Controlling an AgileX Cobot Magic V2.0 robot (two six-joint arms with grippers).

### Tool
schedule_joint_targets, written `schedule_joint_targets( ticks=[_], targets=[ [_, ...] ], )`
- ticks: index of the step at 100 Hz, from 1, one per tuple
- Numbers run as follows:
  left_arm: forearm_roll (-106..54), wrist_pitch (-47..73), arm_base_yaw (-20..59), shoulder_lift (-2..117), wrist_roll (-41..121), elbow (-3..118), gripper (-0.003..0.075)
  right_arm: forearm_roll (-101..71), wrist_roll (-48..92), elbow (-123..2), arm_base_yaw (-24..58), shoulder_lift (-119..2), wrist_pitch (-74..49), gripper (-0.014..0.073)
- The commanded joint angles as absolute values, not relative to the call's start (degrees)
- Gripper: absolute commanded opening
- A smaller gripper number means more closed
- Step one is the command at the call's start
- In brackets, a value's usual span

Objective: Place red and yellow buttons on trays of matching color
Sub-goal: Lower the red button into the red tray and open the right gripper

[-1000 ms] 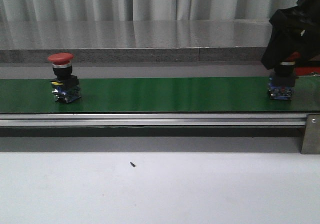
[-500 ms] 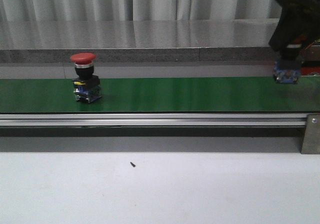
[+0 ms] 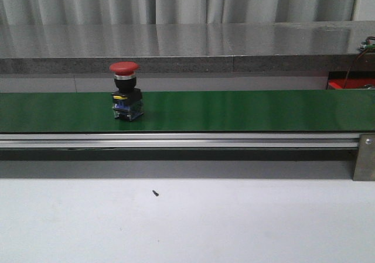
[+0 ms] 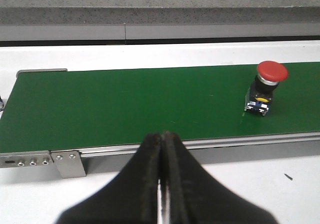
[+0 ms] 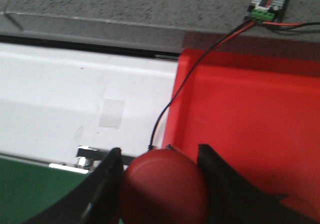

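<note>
Left gripper: the black two-fingered left gripper (image 4: 161, 184) has its fingertips pressed together with nothing between them, hovering in front of the near rail of the long green conveyor belt (image 3: 234, 110).
Right gripper: the black right gripper (image 5: 160, 176) is clamped on a red dome-capped push button (image 5: 164, 186), one finger on each side of the cap; it is out of the front view.
Held button position: at the near corner of the flat red plastic tray (image 5: 250, 129), partly over its edge; whether it touches the tray cannot be told.
Belt button: a second red mushroom-capped push button with a black body and blue base (image 3: 126, 91) stands upright on the belt, left of centre.
Cable: a thin black wire (image 5: 172, 99) runs along the tray's edge to a small green-terminal circuit board (image 5: 267, 2).
</note>
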State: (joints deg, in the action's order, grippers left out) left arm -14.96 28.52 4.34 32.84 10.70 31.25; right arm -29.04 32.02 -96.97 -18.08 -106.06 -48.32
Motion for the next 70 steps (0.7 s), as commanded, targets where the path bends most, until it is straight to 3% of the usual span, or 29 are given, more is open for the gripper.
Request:
schedule_joint_targets(
  ticks=[1, 31, 70],
  targets=[
    [-16.1, 24.6, 4.8, 32.8, 10.7, 32.8, -0.0020, -30.6, 32.0, -102.6, -19.3, -106.5, -46.9, 0.0195],
    [-16.1, 24.6, 4.8, 32.8, 10.7, 32.8, -0.0020, -30.5, 32.0, -113.2, -19.7, -118.7, -46.9, 0.0195],
    [-16.1, 24.6, 4.8, 32.8, 10.7, 32.8, -0.0020, -30.6, 32.0, -117.8, -19.7, -127.0, -44.6, 0.0195]
  ],
)
